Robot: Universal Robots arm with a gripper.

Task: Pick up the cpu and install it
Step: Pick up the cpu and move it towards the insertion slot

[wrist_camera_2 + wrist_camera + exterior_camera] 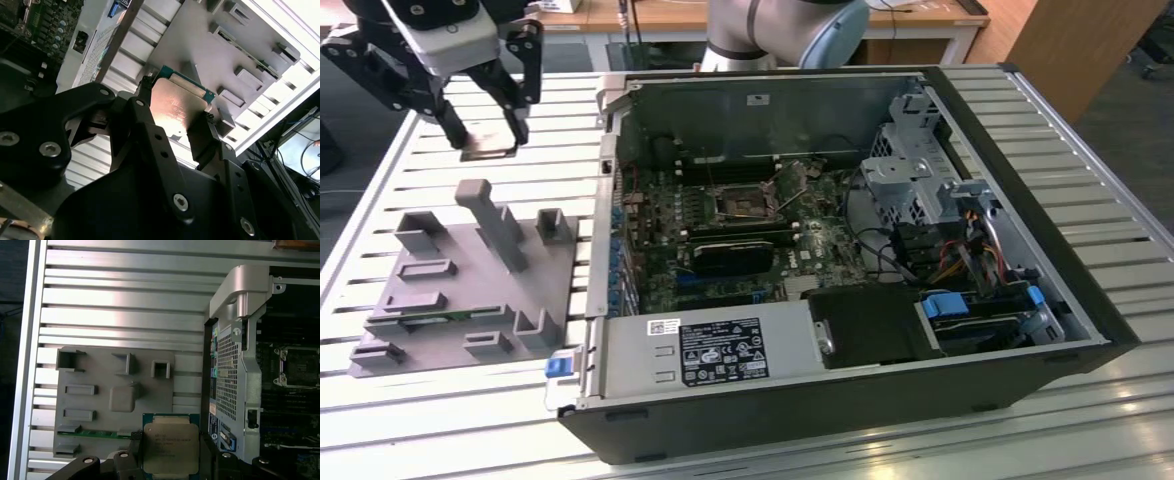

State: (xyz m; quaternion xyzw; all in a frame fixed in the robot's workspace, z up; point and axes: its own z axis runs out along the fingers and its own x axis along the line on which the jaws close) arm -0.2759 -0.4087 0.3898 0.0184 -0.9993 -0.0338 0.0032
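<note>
Black two-finger tool point(487, 138) clamped on small flat square silver-topped cpu point(491, 153), held over slatted metal bench point(400, 172). Grey plastic fixture tray point(467, 290) near; open black computer case point(854, 405) alongside.

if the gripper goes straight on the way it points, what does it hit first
Pointing down, the gripper, shut on the cpu, would likely land on the grey fixture tray, near its edge on the computer case's side; depth is unclear.
</note>
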